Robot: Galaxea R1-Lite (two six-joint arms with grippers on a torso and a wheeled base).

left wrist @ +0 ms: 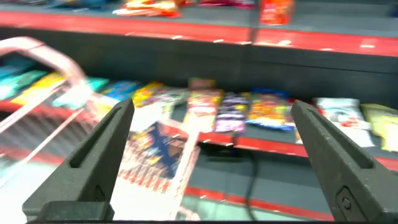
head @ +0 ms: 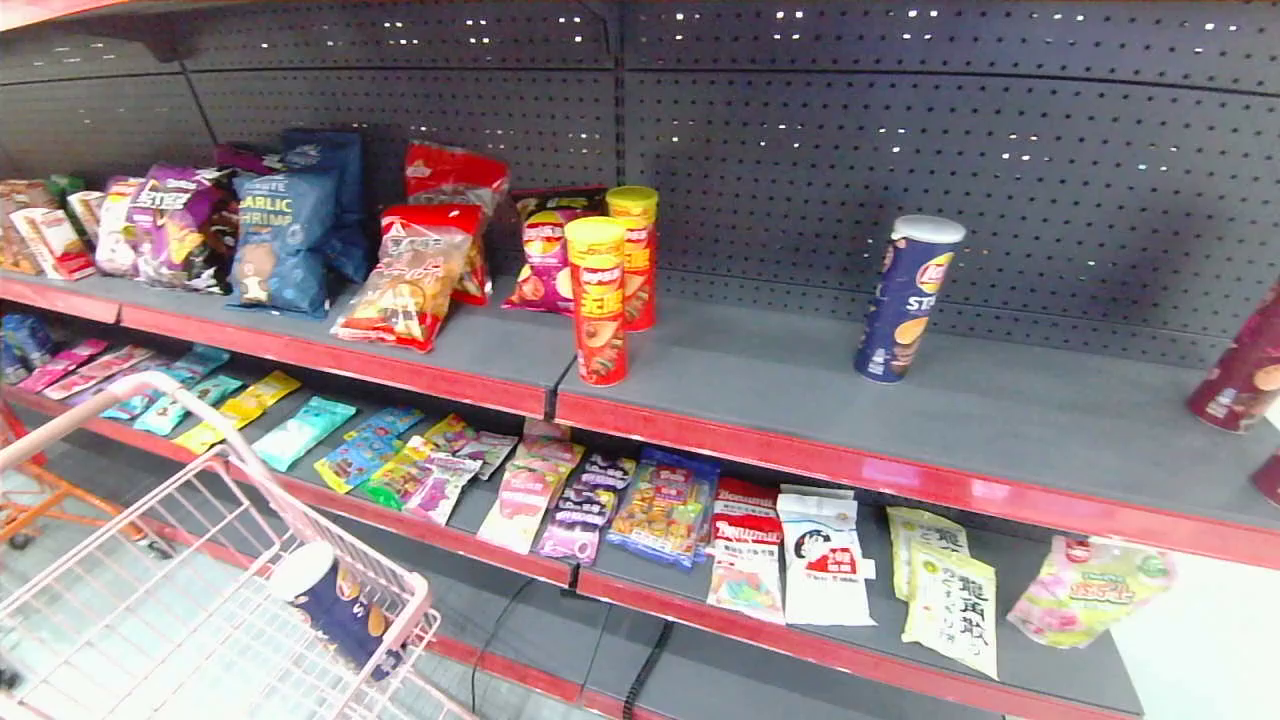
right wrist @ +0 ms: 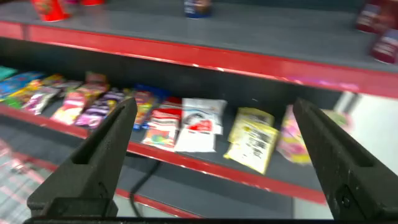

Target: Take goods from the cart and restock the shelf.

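A pink wire cart (head: 120,590) stands at the lower left, with a dark blue chips can (head: 335,605) lying against its near corner. On the upper shelf (head: 800,380) another blue chips can (head: 908,300) stands alone, leaning slightly. In the left wrist view my left gripper (left wrist: 211,155) is open with nothing between its fingers, above the cart rim (left wrist: 43,53) and a blurred blue-and-white item (left wrist: 158,152). My right gripper (right wrist: 214,155) is also open and holds nothing, in front of the lower shelf's packets (right wrist: 199,121). The upper shelf's blue can (right wrist: 198,7) shows far beyond it.
Two red-and-yellow cans (head: 598,300) and several snack bags (head: 285,240) fill the upper shelf's left half. A maroon can (head: 1240,370) stands at its right end. Flat packets (head: 660,505) cover the lower shelf. Bare shelf lies around the blue can.
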